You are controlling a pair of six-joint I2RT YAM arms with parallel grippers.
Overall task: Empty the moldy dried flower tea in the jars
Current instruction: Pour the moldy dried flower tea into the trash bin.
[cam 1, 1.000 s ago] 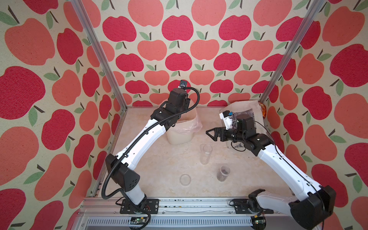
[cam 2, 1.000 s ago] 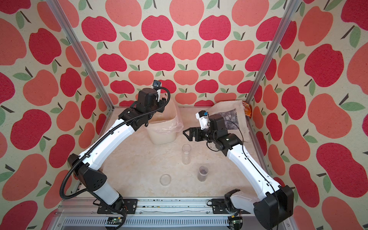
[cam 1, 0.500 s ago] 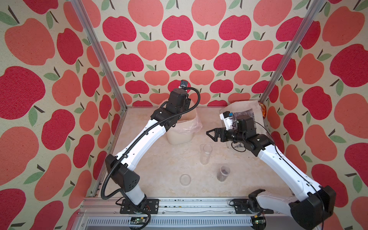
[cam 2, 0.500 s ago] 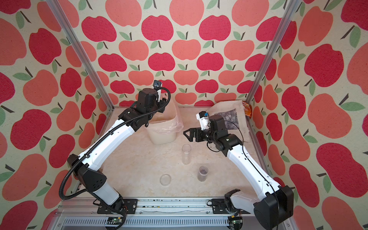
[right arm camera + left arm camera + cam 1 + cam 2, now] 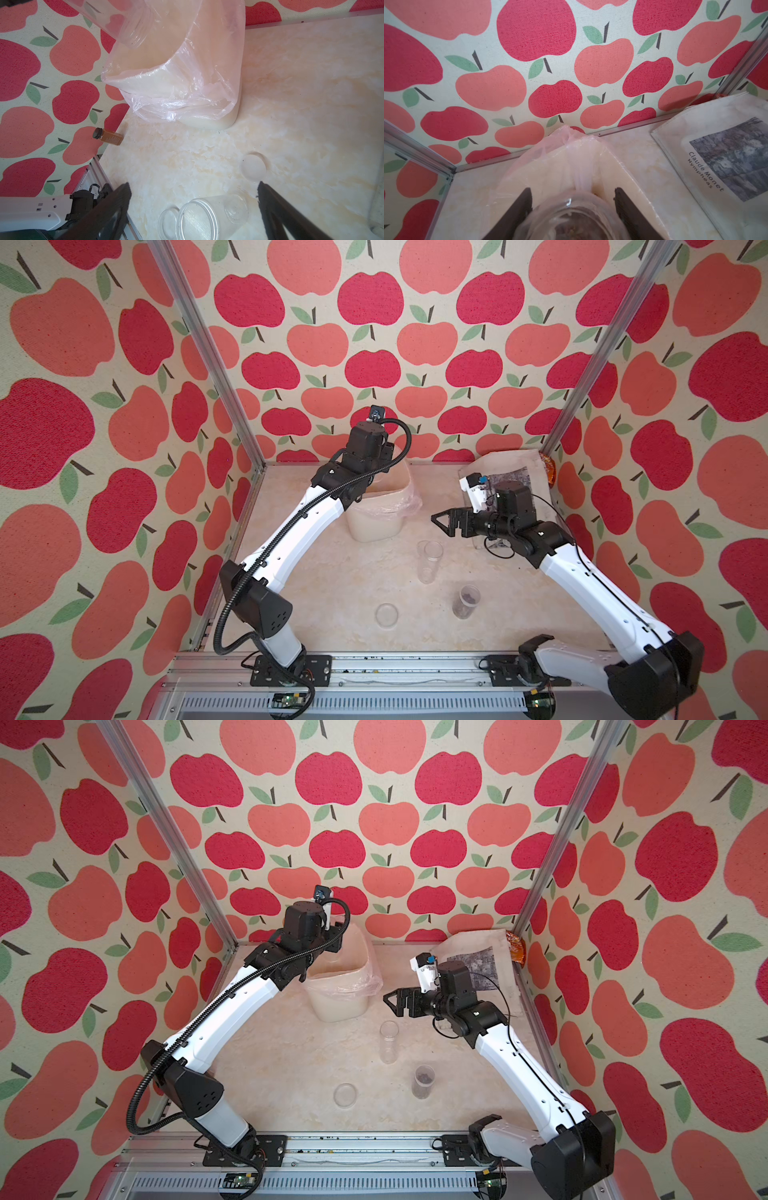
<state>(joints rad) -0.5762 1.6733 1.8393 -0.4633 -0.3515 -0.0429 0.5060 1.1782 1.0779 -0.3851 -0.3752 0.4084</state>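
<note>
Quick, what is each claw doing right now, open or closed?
Left gripper: closed on a clear jar, tipped over the bin.
Right gripper: open, holding nothing.

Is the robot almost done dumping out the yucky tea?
About halfway. Done: the open jar stands empty. In hand: the left gripper tips a second jar over the lined bin. Left: the third jar holds dark tea.
</note>
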